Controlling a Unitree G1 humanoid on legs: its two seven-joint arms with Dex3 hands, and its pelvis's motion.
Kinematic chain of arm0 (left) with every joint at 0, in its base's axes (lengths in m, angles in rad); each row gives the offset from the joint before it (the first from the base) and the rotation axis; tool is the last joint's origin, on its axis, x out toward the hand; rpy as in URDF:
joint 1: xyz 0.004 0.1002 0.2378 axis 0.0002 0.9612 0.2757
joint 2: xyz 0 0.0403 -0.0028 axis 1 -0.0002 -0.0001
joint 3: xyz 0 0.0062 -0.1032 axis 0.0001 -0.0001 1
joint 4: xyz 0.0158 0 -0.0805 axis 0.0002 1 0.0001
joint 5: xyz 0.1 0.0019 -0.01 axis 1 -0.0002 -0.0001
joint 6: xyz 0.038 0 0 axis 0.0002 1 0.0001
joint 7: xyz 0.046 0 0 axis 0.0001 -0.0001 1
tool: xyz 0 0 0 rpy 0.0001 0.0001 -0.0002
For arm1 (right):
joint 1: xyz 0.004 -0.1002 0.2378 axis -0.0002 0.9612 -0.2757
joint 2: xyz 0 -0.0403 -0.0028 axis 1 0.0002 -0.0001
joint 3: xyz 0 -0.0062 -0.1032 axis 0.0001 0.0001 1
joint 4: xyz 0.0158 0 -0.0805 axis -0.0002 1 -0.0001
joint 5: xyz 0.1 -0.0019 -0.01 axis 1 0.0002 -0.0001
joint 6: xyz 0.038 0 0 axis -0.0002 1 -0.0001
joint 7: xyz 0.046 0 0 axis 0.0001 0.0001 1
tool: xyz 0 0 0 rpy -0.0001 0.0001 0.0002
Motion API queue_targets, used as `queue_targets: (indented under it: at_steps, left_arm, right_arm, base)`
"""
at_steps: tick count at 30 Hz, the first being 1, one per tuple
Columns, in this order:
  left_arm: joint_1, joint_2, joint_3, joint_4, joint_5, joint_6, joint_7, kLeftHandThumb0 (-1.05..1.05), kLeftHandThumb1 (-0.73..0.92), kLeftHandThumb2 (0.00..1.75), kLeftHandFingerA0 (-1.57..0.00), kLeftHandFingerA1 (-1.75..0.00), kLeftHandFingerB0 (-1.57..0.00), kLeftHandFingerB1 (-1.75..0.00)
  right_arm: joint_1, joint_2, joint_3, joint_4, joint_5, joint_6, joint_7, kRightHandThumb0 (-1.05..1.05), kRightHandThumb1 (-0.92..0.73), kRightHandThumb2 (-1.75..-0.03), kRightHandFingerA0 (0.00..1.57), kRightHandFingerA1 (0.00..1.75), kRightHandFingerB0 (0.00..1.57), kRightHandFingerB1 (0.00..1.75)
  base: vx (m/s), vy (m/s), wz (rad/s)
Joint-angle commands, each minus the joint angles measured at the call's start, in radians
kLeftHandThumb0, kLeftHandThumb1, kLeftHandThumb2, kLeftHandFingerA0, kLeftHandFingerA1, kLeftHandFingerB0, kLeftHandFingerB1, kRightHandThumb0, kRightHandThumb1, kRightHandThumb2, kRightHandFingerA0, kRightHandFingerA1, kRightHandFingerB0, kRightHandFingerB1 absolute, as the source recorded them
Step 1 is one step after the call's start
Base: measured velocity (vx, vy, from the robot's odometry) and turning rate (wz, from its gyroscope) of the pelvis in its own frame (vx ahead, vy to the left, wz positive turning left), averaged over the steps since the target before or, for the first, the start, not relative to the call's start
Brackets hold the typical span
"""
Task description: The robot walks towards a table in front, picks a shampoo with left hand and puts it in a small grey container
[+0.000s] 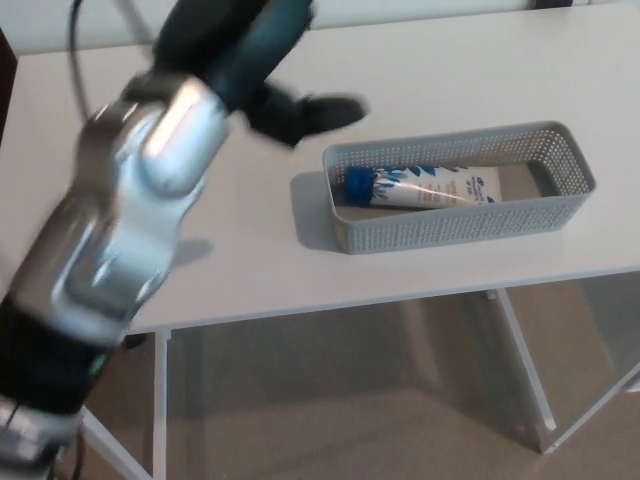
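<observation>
Head view: a white table (450, 70) fills the upper part of the picture, with its legs and a beige floor below. On the table stands a small grey container (455, 228), a long basket with perforated walls. The shampoo (430, 188) lies on its side inside it, along the bottom, with its blue cap toward the left end and its white printed body reaching to the right. Judged from this, the placing step looks done.

The left arm comes in from the lower left, silver at the forearm and dark teal higher up. Its black left hand (305, 115) hangs over the table just beyond the container's left end, apart from the rim. The hand is badly blurred, so how far it is open cannot be told; nothing shows in its hold. The right hand is not in view.

The shampoo looks like a soft plastic tube: probably light, smooth and a little slippery, giving way under a hard squeeze. The firmest hold would likely be across the body just behind the cap, where it is stiffest.
</observation>
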State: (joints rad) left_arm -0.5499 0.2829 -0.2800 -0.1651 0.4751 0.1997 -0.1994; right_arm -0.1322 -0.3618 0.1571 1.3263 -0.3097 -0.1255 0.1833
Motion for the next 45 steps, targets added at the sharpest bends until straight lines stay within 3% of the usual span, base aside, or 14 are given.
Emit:
queue_targets:
  at_steps: [1, 3, 4, 7, 15, 20, 25, 31, 32, 35, 36, 39, 41, 45]
  left_arm:
    - [1.270, 0.062, 0.776, -0.759, -0.963, -0.362, -0.580, -0.58, 0.38, 0.71, -0.29, -0.45, -0.32, -0.42]
    - [1.402, 0.046, 0.827, -0.680, -1.041, -0.441, -0.693, -0.54, 0.44, 0.54, -0.39, -0.37, -0.37, -0.32]
    - [1.477, 0.032, 0.849, -0.616, -1.081, -0.481, -0.777, -0.54, 0.35, 0.74, -0.41, -0.51, -0.28, -0.42]
    - [1.641, 0.040, 0.834, -0.452, -1.001, -0.542, -0.857, -0.54, 0.38, 0.68, -0.46, -0.47, -0.41, -0.43]
    - [1.660, 0.217, 0.669, -0.178, -0.536, -0.705, -0.541, -0.51, 0.46, 0.54, -0.50, -0.45, -0.41, -0.35]
    - [1.525, 0.272, 0.579, -0.002, -0.485, -0.521, -0.530, -0.51, 0.40, 0.72, -0.57, -0.52, -0.50, -0.48]
    - [1.259, 0.336, 0.417, 0.300, -0.308, -0.409, -0.439, -0.39, 0.50, 0.55, -0.61, -0.45, -0.48, -0.39]
    - [0.823, 0.157, 0.319, 0.887, -0.193, -0.276, -0.123, -0.34, 0.59, 0.57, -0.63, -0.55, -0.44, -0.38]
    - [0.790, 0.143, 0.319, 0.932, -0.191, -0.258, -0.089, -0.42, 0.50, 0.81, -0.57, -0.64, -0.36, -0.50]
    - [0.704, 0.112, 0.322, 1.083, -0.186, -0.227, 0.023, -0.42, 0.50, 0.81, -0.57, -0.63, -0.41, -0.52]
    - [0.676, 0.113, 0.319, 1.130, -0.182, -0.225, 0.052, -0.37, 0.60, 0.58, -0.64, -0.62, -0.50, -0.42]
    - [0.669, 0.083, 0.348, 1.181, -0.204, -0.222, 0.167, -0.43, 0.51, 0.80, -0.72, -0.63, -0.49, -0.54]
    - [0.663, 0.081, 0.338, 1.222, -0.202, -0.242, 0.169, -0.38, 0.65, 0.60, -0.69, -0.45, -0.47, -0.38]
    - [0.637, 0.095, 0.299, 1.293, -0.191, -0.282, 0.134, -0.45, 0.50, 0.75, -0.59, -0.54, -0.38, -0.46]
  right_arm:
    - [0.036, -0.020, -0.037, 0.020, 0.031, 0.058, -0.009, -0.36, -0.71, -0.59, 0.71, 0.64, 0.56, 0.50]
    - [0.035, -0.015, -0.041, 0.024, 0.032, 0.064, -0.018, -0.36, -0.70, -0.59, 0.72, 0.61, 0.57, 0.48]
    - [0.045, -0.013, -0.039, 0.027, 0.029, 0.067, -0.023, -0.36, -0.71, -0.60, 0.70, 0.59, 0.56, 0.47]
    - [0.057, -0.016, -0.044, 0.028, 0.033, 0.067, -0.020, -0.37, -0.70, -0.60, 0.69, 0.62, 0.56, 0.48]
    - [0.110, -0.016, -0.044, 0.029, 0.030, 0.059, -0.028, -0.38, -0.72, -0.61, 0.69, 0.63, 0.54, 0.46]
    - [0.115, -0.024, -0.052, 0.029, 0.031, 0.062, -0.033, -0.39, -0.71, -0.61, 0.72, 0.63, 0.56, 0.48]
    - [0.104, -0.011, -0.056, 0.028, 0.027, 0.073, -0.045, -0.38, -0.68, -0.60, 0.76, 0.67, 0.58, 0.48]
    - [0.097, -0.018, -0.052, 0.024, 0.021, 0.066, -0.033, -0.39, -0.68, -0.60, 0.72, 0.67, 0.59, 0.49]
    - [0.095, -0.017, -0.049, 0.023, 0.018, 0.063, -0.033, -0.39, -0.68, -0.60, 0.72, 0.67, 0.59, 0.49]
    - [0.093, -0.015, -0.035, 0.020, 0.007, 0.058, -0.027, -0.39, -0.69, -0.60, 0.72, 0.64, 0.58, 0.49]
    - [0.088, -0.011, -0.036, 0.019, 0.009, 0.060, -0.026, -0.39, -0.69, -0.60, 0.72, 0.64, 0.58, 0.48]
    - [0.069, -0.019, -0.040, 0.018, 0.013, 0.065, -0.016, -0.38, -0.70, -0.61, 0.69, 0.62, 0.56, 0.47]
    - [0.057, -0.021, -0.042, 0.019, 0.014, 0.071, -0.017, -0.37, -0.70, -0.61, 0.70, 0.63, 0.56, 0.47]
    - [0.026, -0.026, -0.032, 0.017, 0.003, 0.073, -0.014, -0.40, -0.70, -0.61, 0.71, 0.65, 0.59, 0.49]
  base:
    - [0.00, 0.000, 0.00]
    - [0.00, 0.000, 0.00]
    - [0.00, 0.000, 0.00]
    - [0.00, 0.000, 0.00]
    - [0.00, 0.000, 0.00]
    - [0.00, 0.000, 0.00]
    - [0.00, 0.000, 0.00]
    - [0.00, 0.000, 0.00]
    - [0.00, 0.000, 0.00]
    - [0.00, 0.000, 0.00]
    - [0.00, 0.000, 0.00]
    - [0.00, 0.000, 0.00]
    - [0.00, 0.000, 0.00]
    - [0.00, 0.000, 0.00]
